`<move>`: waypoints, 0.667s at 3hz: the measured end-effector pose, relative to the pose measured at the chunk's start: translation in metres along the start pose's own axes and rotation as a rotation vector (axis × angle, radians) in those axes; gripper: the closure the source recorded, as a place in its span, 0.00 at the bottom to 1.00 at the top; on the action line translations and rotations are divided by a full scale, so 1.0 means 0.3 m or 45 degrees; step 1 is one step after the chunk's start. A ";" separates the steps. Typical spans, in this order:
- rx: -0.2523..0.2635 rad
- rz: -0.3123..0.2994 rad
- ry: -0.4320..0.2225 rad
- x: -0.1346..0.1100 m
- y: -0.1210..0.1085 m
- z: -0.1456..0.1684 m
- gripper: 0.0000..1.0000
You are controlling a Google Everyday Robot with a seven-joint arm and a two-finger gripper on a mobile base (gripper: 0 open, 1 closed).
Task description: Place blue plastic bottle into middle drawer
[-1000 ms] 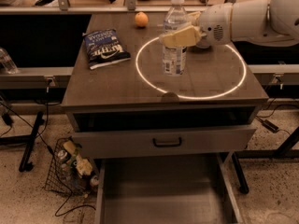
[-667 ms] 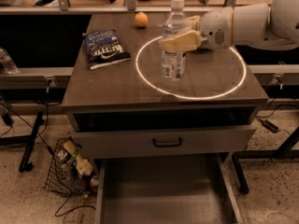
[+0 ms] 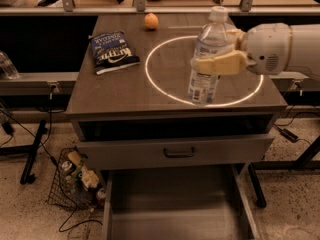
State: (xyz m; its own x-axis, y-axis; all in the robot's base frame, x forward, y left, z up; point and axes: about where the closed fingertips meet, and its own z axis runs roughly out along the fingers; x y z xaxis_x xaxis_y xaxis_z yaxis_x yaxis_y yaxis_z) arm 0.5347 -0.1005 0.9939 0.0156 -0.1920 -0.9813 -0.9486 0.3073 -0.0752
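Observation:
The blue plastic bottle (image 3: pixel 202 88), clear with a white cap and a blue-and-white label, is slightly tilted over the front right part of the table top. My gripper (image 3: pixel 209 62) comes in from the right and is shut on the bottle's middle; one cream finger (image 3: pixel 220 64) crosses its front. The bottle's base seems to hang just above the table near the front edge. The middle drawer (image 3: pixel 175 204) stands pulled open below, low in the camera view, with a bare grey floor.
A dark chip bag (image 3: pixel 113 51) and an orange (image 3: pixel 151 20) lie on the table's back left. A glowing ring (image 3: pixel 160 84) marks the table top. A shut drawer front with a black handle (image 3: pixel 179 152) sits above the open drawer. A wire basket of trash (image 3: pixel 75 181) stands on the floor at the left.
The gripper has carried the bottle from the ring's left side toward the table's front edge and to the right, and it now tilts slightly.

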 end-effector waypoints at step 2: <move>0.108 -0.068 0.065 0.130 0.216 -0.321 1.00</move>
State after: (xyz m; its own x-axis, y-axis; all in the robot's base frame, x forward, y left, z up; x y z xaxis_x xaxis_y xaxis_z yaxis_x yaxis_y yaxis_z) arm 0.4434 -0.1777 0.9679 0.0474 -0.2572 -0.9652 -0.9168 0.3725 -0.1442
